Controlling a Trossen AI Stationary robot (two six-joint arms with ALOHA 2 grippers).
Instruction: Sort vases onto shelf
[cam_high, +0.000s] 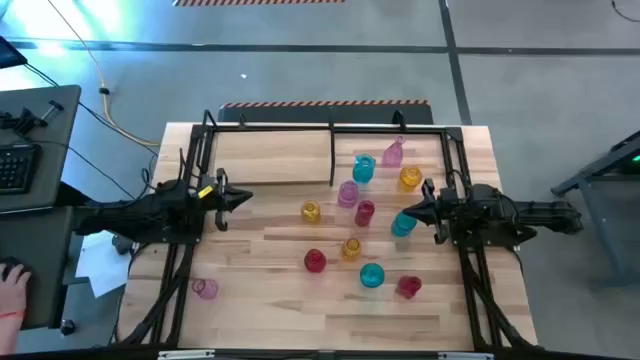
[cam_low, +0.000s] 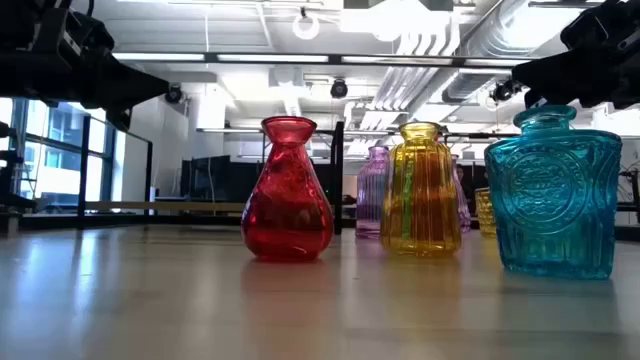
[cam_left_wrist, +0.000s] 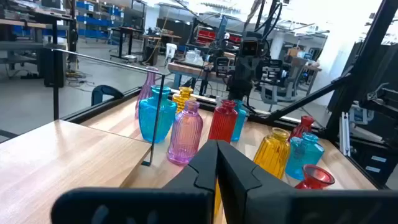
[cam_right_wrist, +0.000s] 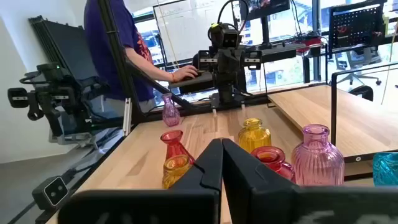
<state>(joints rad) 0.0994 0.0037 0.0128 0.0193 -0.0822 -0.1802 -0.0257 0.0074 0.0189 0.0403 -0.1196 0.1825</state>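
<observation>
1. The shelf (cam_high: 270, 160) lies along the far edge of the table (cam_high: 250, 300), its long axis running across the table from the left arm's side to the right arm's side; its wooden plank covers the left half, and black rods frame the rest.
2. Every vase stands upright, mouth pointing straight up.
3. Inside the shelf's right half stand a pink narrow-necked vase (cam_high: 393, 153), a cyan vase (cam_high: 363, 168) and a yellow vase (cam_high: 410, 178).
4. Just in front of the shelf sit a ribbed pink vase (cam_high: 347, 194), a red vase (cam_high: 364, 212) and an amber vase (cam_high: 310, 211).
5. Farther from the shelf stand a small amber vase (cam_high: 351, 248), a red bulbous vase (cam_high: 315, 261), a cyan vase (cam_high: 371, 275) and a red vase (cam_high: 408, 287).
6. A lone pink vase (cam_high: 205, 289) sits well apart from the shelf, near the table's front left corner.
7. The left gripper (cam_high: 245, 199) hovers in front of the shelf's left half, fingers pressed together, holding nothing.
8. The right gripper (cam_high: 402, 213) hovers in front of the shelf's right end, fingers likewise closed and empty, just beside a cyan vase (cam_high: 403, 226).
</observation>
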